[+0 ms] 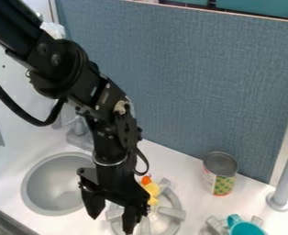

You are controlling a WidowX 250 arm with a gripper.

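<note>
Yellow toy (152, 188) with an orange tip (146, 180), perhaps a small rubber duck, lies on the near-left stove burner (174, 196), just beside the black gripper (113, 214) and partly hidden behind it. It is probably light and a little springy, with a smooth, rounded skin that could roll or squirt out of a pinch made too near an end. A drop would hardly hurt it, so slip is the larger worry than breakage. The broad yellow middle looks like the best place to take hold, with one finger on each side and modest pressure; the orange tip seems small and a poor grip. The claw hangs with its two fingers spread apart, and nothing is seen held between them; whether its side touches the toy I cannot tell. Left of the gripper in the view, the round sink basin (52, 183) is set into the white counter (182, 165), with a grey faucet (80, 133) at its back edge. Right of the burner, a tin can (220, 174) with a colourful label stands upright near the blue-grey panel (202, 82). Nearer the front, a teal cup (247, 228) sits at another burner (217, 226), close to a grey pole (285, 176).
</note>
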